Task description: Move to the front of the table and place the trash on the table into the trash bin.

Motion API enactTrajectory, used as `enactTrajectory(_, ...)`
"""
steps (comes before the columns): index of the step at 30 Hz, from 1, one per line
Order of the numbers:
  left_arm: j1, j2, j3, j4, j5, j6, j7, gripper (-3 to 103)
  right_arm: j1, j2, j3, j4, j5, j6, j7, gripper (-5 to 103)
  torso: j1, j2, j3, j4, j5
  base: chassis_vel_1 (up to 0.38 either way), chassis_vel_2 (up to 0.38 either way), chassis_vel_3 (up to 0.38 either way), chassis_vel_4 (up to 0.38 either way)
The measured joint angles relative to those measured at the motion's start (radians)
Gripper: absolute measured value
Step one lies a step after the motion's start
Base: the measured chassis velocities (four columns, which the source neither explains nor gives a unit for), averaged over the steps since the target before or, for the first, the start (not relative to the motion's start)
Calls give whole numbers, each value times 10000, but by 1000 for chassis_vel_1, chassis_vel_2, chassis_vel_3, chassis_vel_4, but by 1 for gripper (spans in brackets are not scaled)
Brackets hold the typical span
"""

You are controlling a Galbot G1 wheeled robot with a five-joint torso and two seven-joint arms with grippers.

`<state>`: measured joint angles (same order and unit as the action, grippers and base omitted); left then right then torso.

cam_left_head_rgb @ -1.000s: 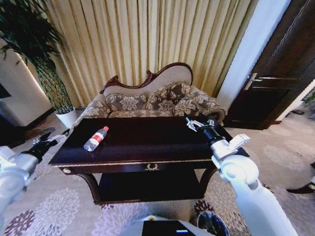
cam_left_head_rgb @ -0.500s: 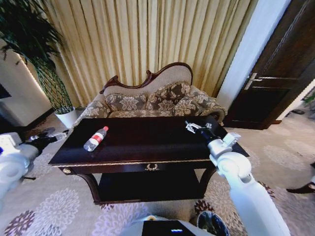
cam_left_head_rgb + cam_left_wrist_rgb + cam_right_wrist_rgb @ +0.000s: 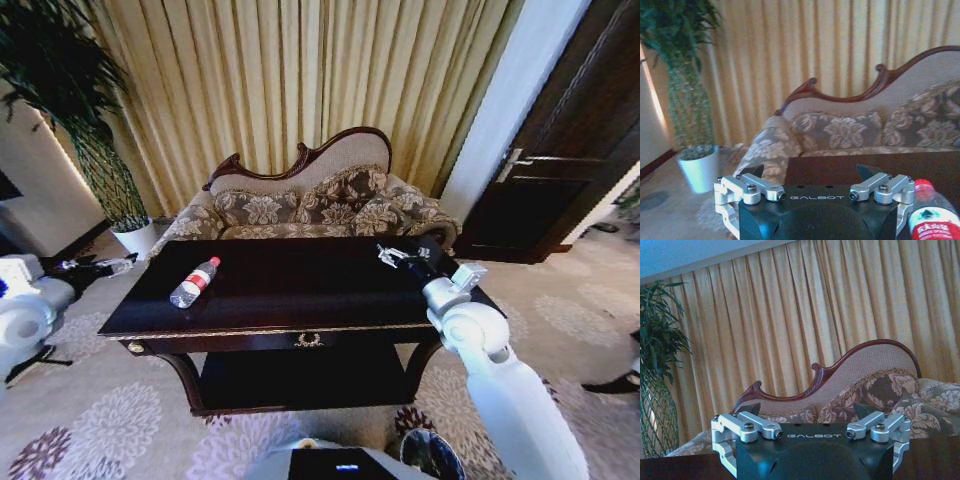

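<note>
Count: one clear plastic bottle with red cap (image 3: 195,282) lying on dark glossy wooden table (image 3: 300,300) | left gripper (image 3: 110,266) off table's left end, fingers apart | right gripper (image 3: 392,254) over far right corner, fingers apart too

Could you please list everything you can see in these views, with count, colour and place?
table: one, dark glossy wood, centre, in front of the sofa
bottle: one, clear with red cap and red-white label, lying on the table's left part
sofa: one, floral with dark carved frame, behind the table
curtains: beige-gold, along the back wall
plant: one, green, in a white pot, back left
door: one, dark wood, back right
trash bin: one, dark, on the carpet near the table's front right leg
left tool: one, silver and black, open, off the table's left end
right tool: one, silver and black, open, above the table's right part
</note>
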<state>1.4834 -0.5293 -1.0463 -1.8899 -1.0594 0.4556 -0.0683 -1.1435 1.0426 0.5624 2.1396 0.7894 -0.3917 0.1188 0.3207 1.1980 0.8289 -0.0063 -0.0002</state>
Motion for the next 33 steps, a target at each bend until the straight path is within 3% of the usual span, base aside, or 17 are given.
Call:
enactTrajectory(1,0,0,0,0,0,0,0,100,0,0,0,0,0,0,0,100,0,0,0,0,0,0,0,0,0)
enactTrajectory(3,-498,133,549,405,113,-659,674,100,-54,23,-16,-47,-89,126,0,100,0,0,0,-4,1,0,0,0,0)
enactTrajectory(7,-887,225,1006,500,108,-922,1186,100,-128,25,-7,-48,-144,178,0,100,0,0,0,-3,3,0,0,0,0)
enactTrajectory(11,-1440,44,1610,83,-141,-279,533,100,-181,15,20,-52,-196,216,0,100,-1,0,0,-3,2,0,0,0,0)
enactTrajectory(12,-1717,-164,1922,-199,-234,215,-33,100,-185,11,25,-58,-209,225,1,100,-1,0,0,-4,2,0,0,0,0)
enactTrajectory(14,-1967,-395,2213,-501,-333,721,-563,100,-187,-8,25,-61,-213,229,0,100,-1,0,0,-2,3,0,0,0,0)
enactTrajectory(15,-1967,-395,2213,-501,-333,721,-563,100,-187,-8,25,-61,-213,229,0,100,-1,0,0,-2,3,0,0,0,0)
enactTrajectory(18,-2353,-711,2874,-778,-436,1267,-1457,100,-186,-61,43,-94,-213,243,0,100,-1,0,0,-3,2,0,0,0,0)
enactTrajectory(23,-2465,-801,3361,-700,-624,1348,-1640,100,-184,-99,140,-120,-212,285,0,100,-1,0,0,-2,3,0,0,0,0)
enactTrajectory(30,-2758,-891,3879,-488,-680,1239,-1162,100,-192,-77,162,-265,-332,502,0,100,-1,0,0,-1,2,0,0,0,0)
enactTrajectory(33,-2937,-917,4012,-532,-738,1459,-1159,100,-232,-22,143,-347,-463,605,0,100,0,0,0,-3,2,0,0,0,0)
